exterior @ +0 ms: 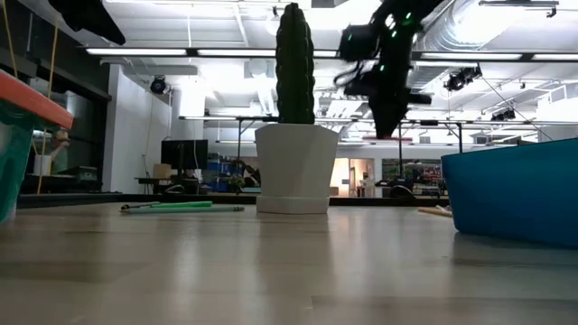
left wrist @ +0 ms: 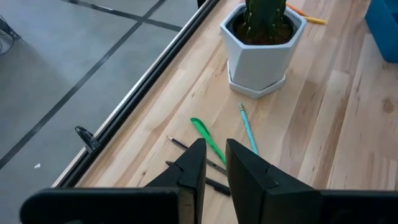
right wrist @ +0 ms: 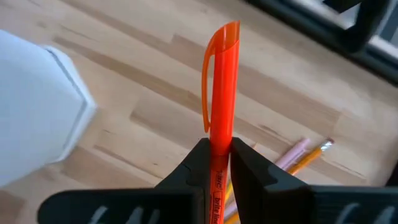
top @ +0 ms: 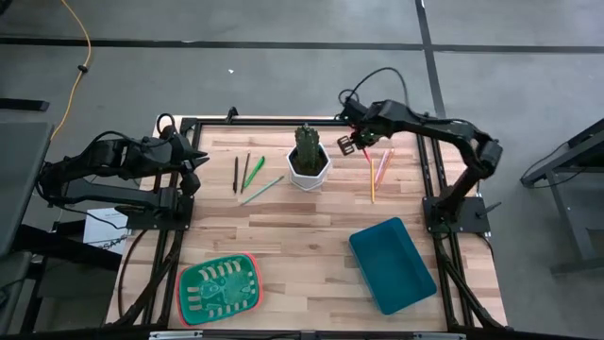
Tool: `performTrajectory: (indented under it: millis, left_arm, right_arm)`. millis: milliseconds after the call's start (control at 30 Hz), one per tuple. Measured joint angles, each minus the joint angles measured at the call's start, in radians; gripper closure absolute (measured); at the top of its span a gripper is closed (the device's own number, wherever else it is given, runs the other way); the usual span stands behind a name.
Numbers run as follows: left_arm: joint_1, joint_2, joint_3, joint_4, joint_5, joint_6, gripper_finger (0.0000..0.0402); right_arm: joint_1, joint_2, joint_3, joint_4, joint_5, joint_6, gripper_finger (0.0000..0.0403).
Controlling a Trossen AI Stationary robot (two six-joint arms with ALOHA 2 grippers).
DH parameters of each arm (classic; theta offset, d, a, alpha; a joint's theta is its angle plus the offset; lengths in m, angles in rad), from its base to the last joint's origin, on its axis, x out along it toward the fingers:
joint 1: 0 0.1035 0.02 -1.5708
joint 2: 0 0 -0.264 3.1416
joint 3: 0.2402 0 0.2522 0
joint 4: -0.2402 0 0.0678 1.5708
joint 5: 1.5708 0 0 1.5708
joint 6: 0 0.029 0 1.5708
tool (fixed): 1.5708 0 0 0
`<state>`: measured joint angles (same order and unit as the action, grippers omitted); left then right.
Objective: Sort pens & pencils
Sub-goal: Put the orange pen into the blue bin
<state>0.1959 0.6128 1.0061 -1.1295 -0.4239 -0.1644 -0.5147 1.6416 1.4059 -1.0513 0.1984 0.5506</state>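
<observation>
The right pincer [right wrist: 218, 152] is raised above the far right part of the tabletop [top: 311, 246], between the white cactus pot [top: 309, 170] and a small group of sticks, and it is pinching an orange-red pen [right wrist: 221, 93] that stands up between its fingers, cap end outward. Below it lie a yellow pencil, an orange pencil and a pale pink stick [top: 385, 163] just beside each other; the right wrist view shows their ends close together. On the other side of the pot lies a second group: a dark pencil [top: 235, 175], another slim dark stick [top: 245, 173], a bright green pen [top: 254, 172] and a long pale green pencil [top: 261, 191], all near one another and apparently untouched. The left pincer [left wrist: 214, 168] waits over the far left edge of the tabletop, holding nothing, its fingers nearly pressed together with a narrow gap between them. A blue bin [top: 393, 264] and a green basket with an orange rim [top: 219, 288] sit at the near side; the bin looks empty, and I see no pen or pencil in the basket. I judge the sorting to be at its start: 1 pen is lifted, none delivered, and about 7 sticks are left on the wood.
</observation>
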Motion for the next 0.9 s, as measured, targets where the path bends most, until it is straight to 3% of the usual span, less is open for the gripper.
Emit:
performTrajectory:
  millis: [467,900]
  left_arm:
    - [0.0,0.0,0.0,0.046,0.039,0.002,0.035]
    - [0.0,0.028,0.001,0.317,0.299,-0.024,0.035]
  right_arm:
    - [0.193,-0.318,0.0,-0.06,0.034,0.181,0.0375]
    - [0.545,-0.374,0.001,0.005,0.146,0.348,0.0375]
